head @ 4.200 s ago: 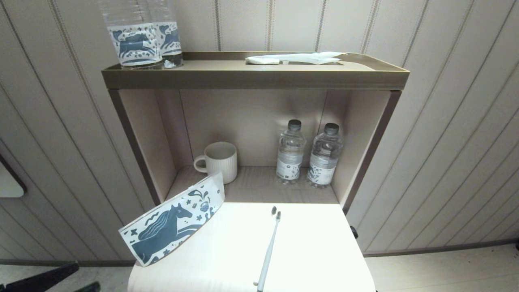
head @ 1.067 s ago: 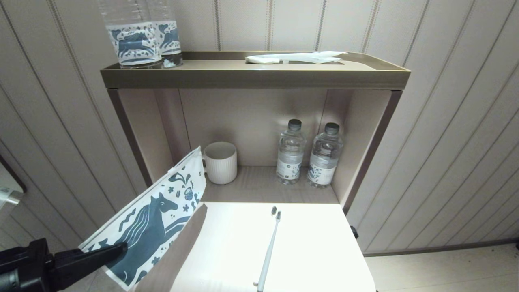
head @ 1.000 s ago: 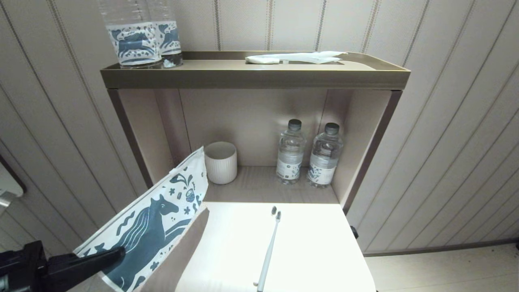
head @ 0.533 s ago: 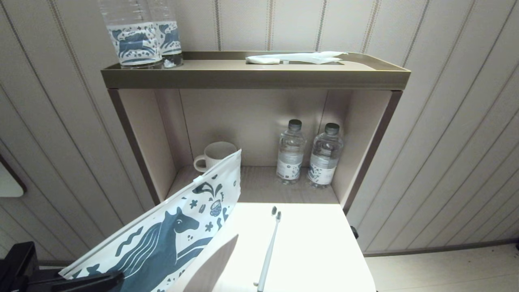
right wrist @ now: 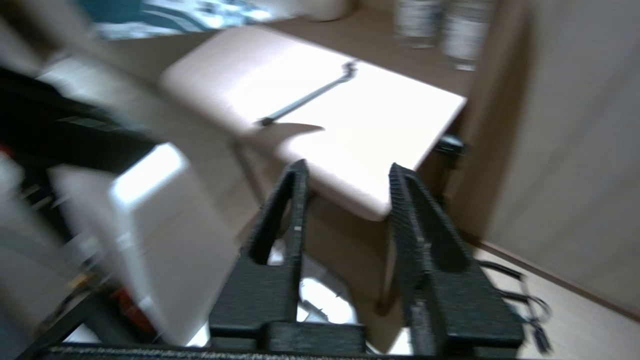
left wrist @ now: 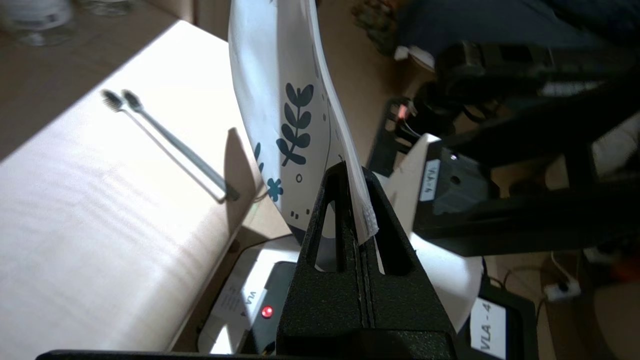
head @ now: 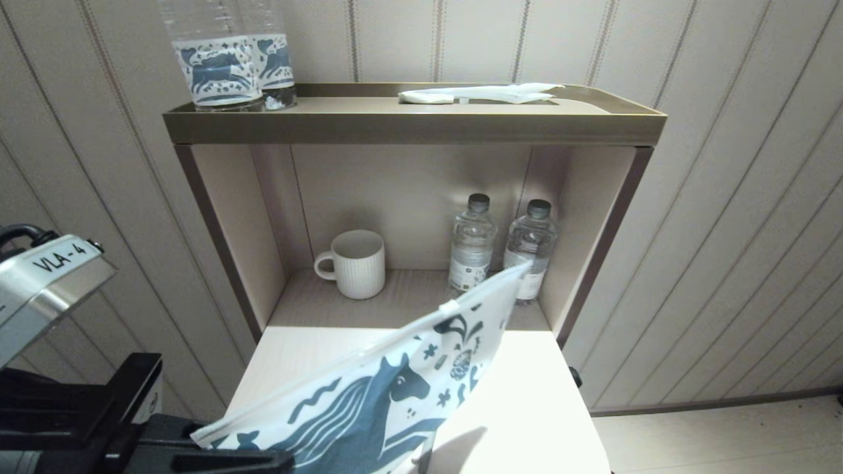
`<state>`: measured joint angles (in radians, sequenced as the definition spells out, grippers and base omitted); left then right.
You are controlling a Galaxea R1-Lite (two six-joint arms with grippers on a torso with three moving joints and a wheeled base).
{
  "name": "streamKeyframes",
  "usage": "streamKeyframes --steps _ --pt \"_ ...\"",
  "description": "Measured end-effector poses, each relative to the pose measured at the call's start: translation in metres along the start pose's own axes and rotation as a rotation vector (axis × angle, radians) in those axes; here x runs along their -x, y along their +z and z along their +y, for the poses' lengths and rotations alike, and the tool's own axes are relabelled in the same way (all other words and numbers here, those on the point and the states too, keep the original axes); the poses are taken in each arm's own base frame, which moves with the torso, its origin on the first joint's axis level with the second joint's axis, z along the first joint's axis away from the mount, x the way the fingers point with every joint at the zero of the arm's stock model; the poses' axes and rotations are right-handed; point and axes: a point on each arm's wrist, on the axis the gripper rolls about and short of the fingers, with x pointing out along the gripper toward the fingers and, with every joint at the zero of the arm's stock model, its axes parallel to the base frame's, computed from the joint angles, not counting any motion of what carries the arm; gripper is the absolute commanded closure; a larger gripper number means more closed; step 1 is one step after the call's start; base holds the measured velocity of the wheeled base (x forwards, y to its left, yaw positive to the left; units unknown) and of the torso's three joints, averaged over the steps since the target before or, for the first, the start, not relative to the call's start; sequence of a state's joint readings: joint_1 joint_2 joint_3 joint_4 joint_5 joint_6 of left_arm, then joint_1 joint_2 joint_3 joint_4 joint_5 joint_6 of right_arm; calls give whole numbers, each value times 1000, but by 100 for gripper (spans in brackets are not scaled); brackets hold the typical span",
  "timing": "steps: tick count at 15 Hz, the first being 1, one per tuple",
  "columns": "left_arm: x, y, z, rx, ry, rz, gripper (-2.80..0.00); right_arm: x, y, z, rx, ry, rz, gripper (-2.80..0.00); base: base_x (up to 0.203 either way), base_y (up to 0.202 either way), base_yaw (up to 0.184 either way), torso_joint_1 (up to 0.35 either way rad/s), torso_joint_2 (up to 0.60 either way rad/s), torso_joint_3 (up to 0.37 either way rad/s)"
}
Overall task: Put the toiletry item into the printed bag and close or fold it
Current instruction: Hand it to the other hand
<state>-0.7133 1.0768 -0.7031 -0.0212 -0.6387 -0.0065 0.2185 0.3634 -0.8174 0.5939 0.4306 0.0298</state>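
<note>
Printed bag (head: 388,395): long white pouch with a dark blue horse and doodles; held aloft over the table (head: 527,395), slanting from 7 o'clock up toward 1 o'clock in the head view; its upper tip overlaps the foot of the right-hand bottle in the niche; lower end pinched by the left gripper (left wrist: 357,200).
Left gripper: at 7 o'clock of the head view; fingers (left wrist: 330,210) pressed tight together on the bag's corner edge, the sheet standing upright between them.
Toothbrush (left wrist: 170,142): slim, pale handle, small grey head; lying flat on the table top, apart from the bag; mostly hidden behind the bag in the head view.
Right gripper (right wrist: 345,175): below and before the table's near edge, not seen in the head view; fingers (right wrist: 295,200) parted with a clear gap, nothing between them.
Mug (head: 355,263): white, ribbed; niche, at 9 o'clock of the bottles.
Two small water bottles (head: 473,243): niche, side by side.
Two horse-labelled bottles (head: 217,66): top shelf, 11 o'clock.
White wrapped packet (head: 481,94): top shelf, 1 o'clock.
</note>
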Motion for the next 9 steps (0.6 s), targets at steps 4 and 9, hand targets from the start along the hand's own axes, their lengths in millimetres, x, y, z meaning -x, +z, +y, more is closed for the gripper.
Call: streamKeyframes --steps 4,9 --pt "-15 1 -3 -114 -75 96 0 -35 42 -18 20 355 153 -280 0 0 0 0 0 0" --pt "-26 8 -2 -150 -113 109 0 -119 56 -17 146 496 362 -280 0 0 0 0 0 0"
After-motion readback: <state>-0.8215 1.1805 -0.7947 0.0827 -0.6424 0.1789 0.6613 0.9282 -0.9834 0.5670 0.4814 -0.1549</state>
